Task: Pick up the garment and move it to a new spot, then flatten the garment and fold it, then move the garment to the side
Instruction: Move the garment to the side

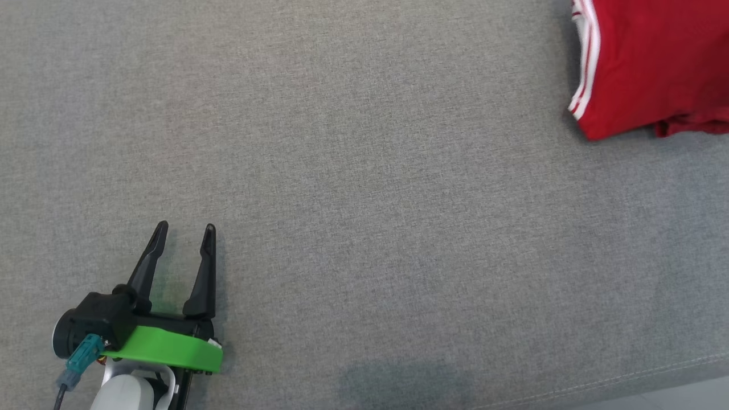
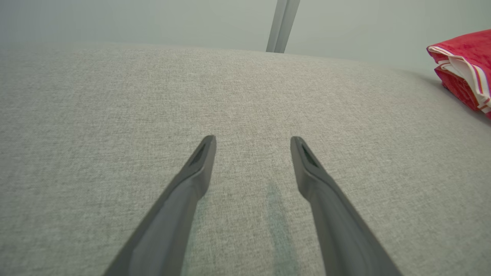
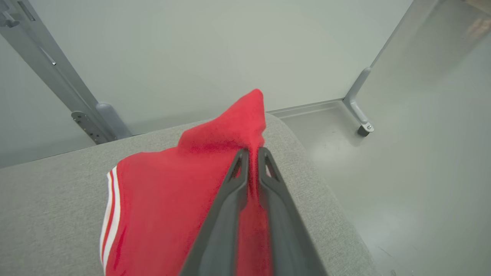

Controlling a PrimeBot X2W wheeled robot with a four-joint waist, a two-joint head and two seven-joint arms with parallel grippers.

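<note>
Garment (image 1: 655,62), red with white stripes, lies folded at 1 o'clock in my head view, on the grey cushion (image 1: 364,171) and partly cut off by the frame. My left gripper (image 1: 187,225) sits at 7 o'clock, well apart from it, fingers spread and holding nothing.

From my left wrist, those spread fingers hang over bare cushion, and the garment's stacked, striped edge shows at 2 o'clock.

From my right wrist, my right gripper (image 3: 253,151) is nearly closed at centre, pinching a raised peak of red cloth. I cannot tell how many layers are in the pinch, as the fingers hide it. The cushion's rounded edge runs just beside the garment at 4 o'clock, with floor (image 3: 383,172) beyond.

If I drag by a single layer, the fold could pull open. If I carry it toward that edge, the bundle could slide off.
</note>
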